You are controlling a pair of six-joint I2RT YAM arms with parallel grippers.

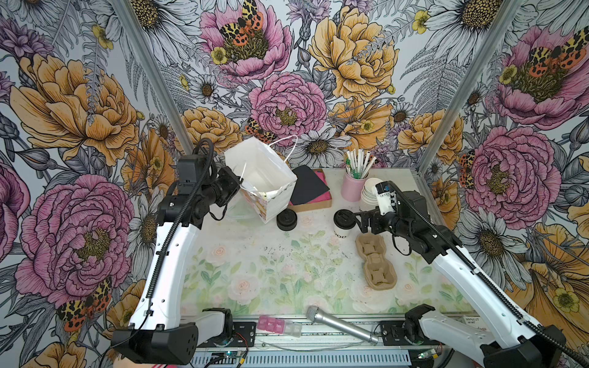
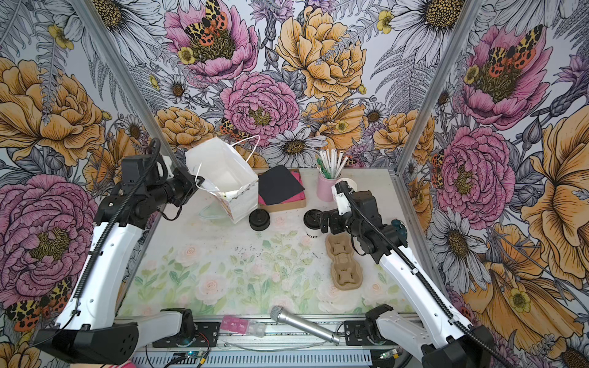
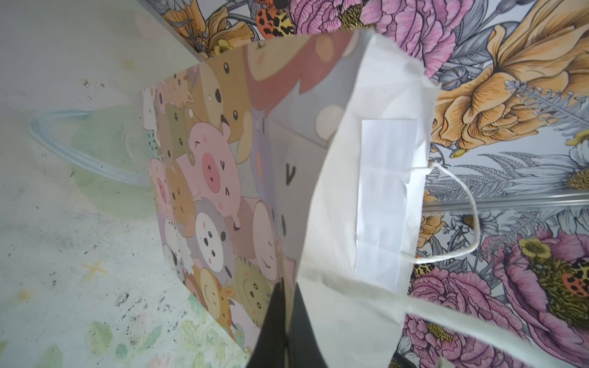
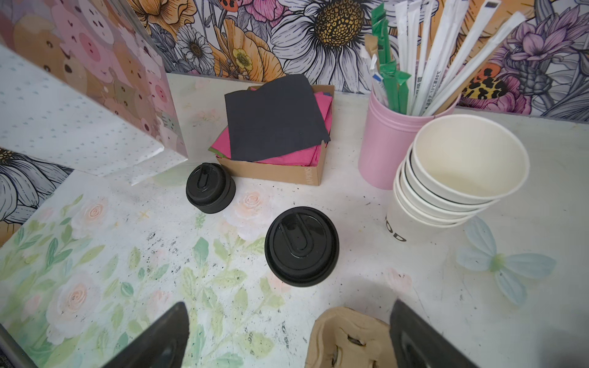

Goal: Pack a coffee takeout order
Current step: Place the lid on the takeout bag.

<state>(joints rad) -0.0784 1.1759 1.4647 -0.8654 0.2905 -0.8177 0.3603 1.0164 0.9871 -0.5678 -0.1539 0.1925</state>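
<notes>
Floral wallpaper (image 1: 350, 63) closed in a pale surface (image 1: 255, 270) printed with faint roses. The right hand (image 4: 288, 304) hovered low with its jaws spread wide and nothing between them. The white paper cup (image 1: 341, 233), upright and capped by its black lid (image 4: 301, 245), stood just ahead of the fingertips (image 4: 165, 334). A pulp cup carrier (image 1: 376, 261) lay just beside that hand. Across the surface, the left hand (image 3: 287, 302) was clamped on the rim of a tilted paper bag (image 1: 264, 178), its mouth open and its outside printed with cartoon animals. A stack of spare lids (image 1: 287, 220) sat between bag and cup, just beside the bag. The black napkin (image 1: 307, 184) lay on pink napkins (image 4: 287, 156) in a cardboard box (image 4: 277, 172) behind the lids.
</notes>
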